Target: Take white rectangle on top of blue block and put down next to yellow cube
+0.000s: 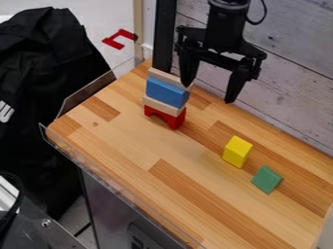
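My gripper (209, 92) hangs open near the top middle, its two fingers pointing down and spread apart with nothing held between them. Its left finger overlaps the right part of a stack by the back wall. On top of that stack lies the pale whitish rectangle (164, 76), directly on the blue block (166, 92). Another pale rectangle (162, 105) is under the blue block, and a red arch (170, 119) forms the base. Toward the right stands the yellow cube (237, 151), apart from the stack.
A green block (267, 179) sits just right of and in front of the yellow block. The wooden table (139, 141) has a clear plastic edge along its left and front sides. A plank wall (286, 82) runs behind it, with a black post at the stack's back left.
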Available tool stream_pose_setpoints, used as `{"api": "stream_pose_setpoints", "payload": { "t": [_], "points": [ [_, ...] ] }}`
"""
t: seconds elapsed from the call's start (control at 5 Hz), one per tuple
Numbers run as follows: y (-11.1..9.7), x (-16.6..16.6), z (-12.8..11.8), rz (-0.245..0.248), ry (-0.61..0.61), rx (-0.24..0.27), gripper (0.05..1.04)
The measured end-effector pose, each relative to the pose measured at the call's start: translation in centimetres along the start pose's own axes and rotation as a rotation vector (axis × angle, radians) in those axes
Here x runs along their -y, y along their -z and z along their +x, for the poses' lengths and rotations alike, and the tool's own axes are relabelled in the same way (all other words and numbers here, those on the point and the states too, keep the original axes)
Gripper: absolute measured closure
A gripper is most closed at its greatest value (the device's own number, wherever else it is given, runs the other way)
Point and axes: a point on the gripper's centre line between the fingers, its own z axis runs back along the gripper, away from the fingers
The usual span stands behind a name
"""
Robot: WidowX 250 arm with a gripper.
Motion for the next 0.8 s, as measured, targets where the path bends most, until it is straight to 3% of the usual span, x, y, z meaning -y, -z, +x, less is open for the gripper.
{"api": "stream_pose_setpoints", "payload": {
  "t": [0.2, 0.4, 0.8],
  "points": [
    [1.0, 0.0, -0.4, 0.006, -0.001, -0.038, 0.085],
    [0.8, -0.1, -0.2, 0.002, -0.038, -0.049, 0.085],
    [0.1, -2.0, -0.6, -0.017, -0.511, 0.006, 0.085]
  ]
}}
